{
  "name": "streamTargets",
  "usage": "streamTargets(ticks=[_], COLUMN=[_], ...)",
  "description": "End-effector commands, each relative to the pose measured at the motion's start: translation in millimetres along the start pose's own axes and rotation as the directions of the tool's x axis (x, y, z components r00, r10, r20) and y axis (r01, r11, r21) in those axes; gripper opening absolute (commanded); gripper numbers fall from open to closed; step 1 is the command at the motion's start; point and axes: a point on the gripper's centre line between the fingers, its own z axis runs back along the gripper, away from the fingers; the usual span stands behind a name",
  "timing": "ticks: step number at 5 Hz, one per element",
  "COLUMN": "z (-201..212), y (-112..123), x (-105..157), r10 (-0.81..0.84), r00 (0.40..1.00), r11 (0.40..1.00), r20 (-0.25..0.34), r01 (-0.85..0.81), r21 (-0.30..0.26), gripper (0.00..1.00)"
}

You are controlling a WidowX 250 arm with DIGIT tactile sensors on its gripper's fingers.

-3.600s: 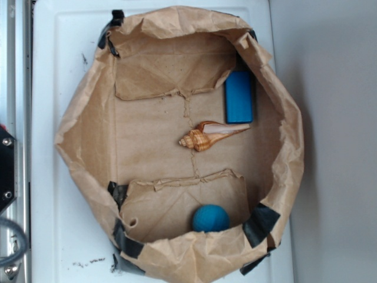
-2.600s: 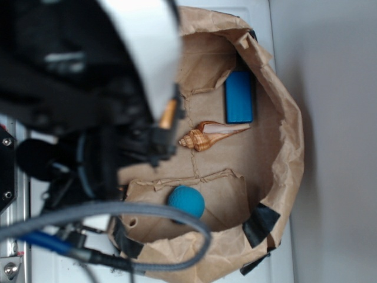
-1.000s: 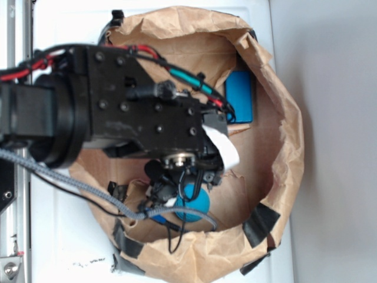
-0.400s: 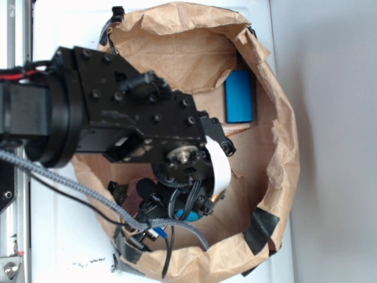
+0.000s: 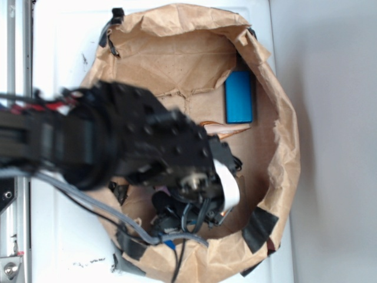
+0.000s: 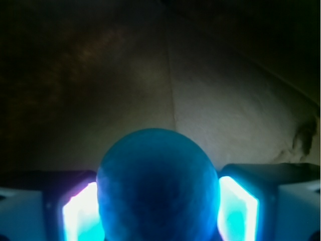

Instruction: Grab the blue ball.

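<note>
**The ball sits between the fingers**

We judge the blue ball (image 6: 158, 186) to be light and a little soft, with a matte, slightly fuzzy surface that should not slip easily. Being round, it is best held across its widest part, one pad on each side.

In the wrist view the ball fills the space between the two glowing pads (image 6: 80, 216) of the gripper (image 6: 158, 213), and each pad stands just beside its flank. We cannot tell if the claw is already clenched on it. In the exterior view the arm hides the ball, low inside the paper bag (image 5: 283, 147), well apart from the blue block (image 5: 238, 97).
</note>
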Motion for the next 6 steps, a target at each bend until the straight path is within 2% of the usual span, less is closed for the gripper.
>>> streamTargets(ticks=[1, 2, 3, 4, 5, 6], z=[38.0, 93.0, 133.6, 153.3, 166.1, 162.8], y=[6.0, 23.2, 42.3, 46.7, 34.4, 25.9], x=[4.1, -9.5, -27.6, -53.1, -69.8, -73.2], r10=[0.027, 0.219, 0.415, 0.63, 0.798, 0.866], r00=[0.997, 0.971, 0.91, 0.763, 0.602, 0.492], r11=[1.0, 0.976, 0.905, 0.774, 0.597, 0.47], r20=[0.072, 0.095, -0.023, -0.143, -0.023, 0.084], r01=[-0.026, -0.217, -0.415, -0.632, -0.786, -0.86], r21=[-0.01, -0.031, -0.089, 0.038, 0.162, 0.198], gripper=[0.0, 0.0, 0.0, 0.0, 0.0, 0.0])
